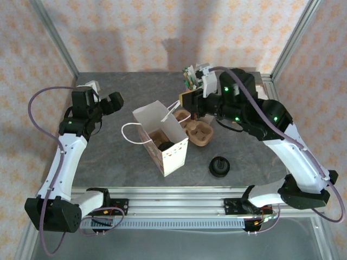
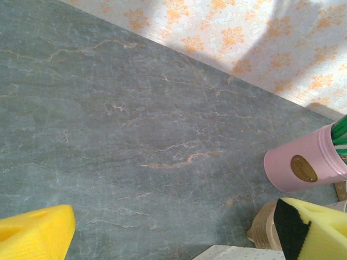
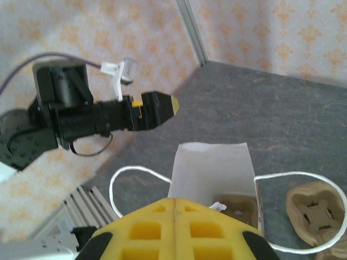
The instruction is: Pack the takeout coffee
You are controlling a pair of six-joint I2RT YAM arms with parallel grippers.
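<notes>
I located the takeout coffee (image 1: pixel 219 166) upright on the table (image 1: pixel 108 157), toward the near edge, to the right of the white paper bag (image 1: pixel 174 151) and in front of the pulp cup carrier (image 1: pixel 199 131). It stood well apart from both arms and nothing touched it. The right gripper (image 3: pixel 175 211) was clenched, its yellow pads pressed together with nothing between them, and it hung above the far side of the bag. The left gripper (image 1: pixel 113 102) was released, with its two pads wide apart over bare table and nothing in its grasp. From above, the cup read as a black disc; little of its wall showed, and I could not tell how full it was. I judged it light if empty and noticeably heavier and prone to slosh if filled, so I planned to treat it as filled. The plastic lid looked smooth and likely slippery, and it could pop off under a pull, so it made a poor hold. I judged the wall to be thin and apt to buckle under a hard squeeze. Recommended hold: approach from the side, jaws opened wider than the cup, pads on the wall just beneath the lid rim, moderate closing force, cup kept upright throughout the lift into the bag.
</notes>
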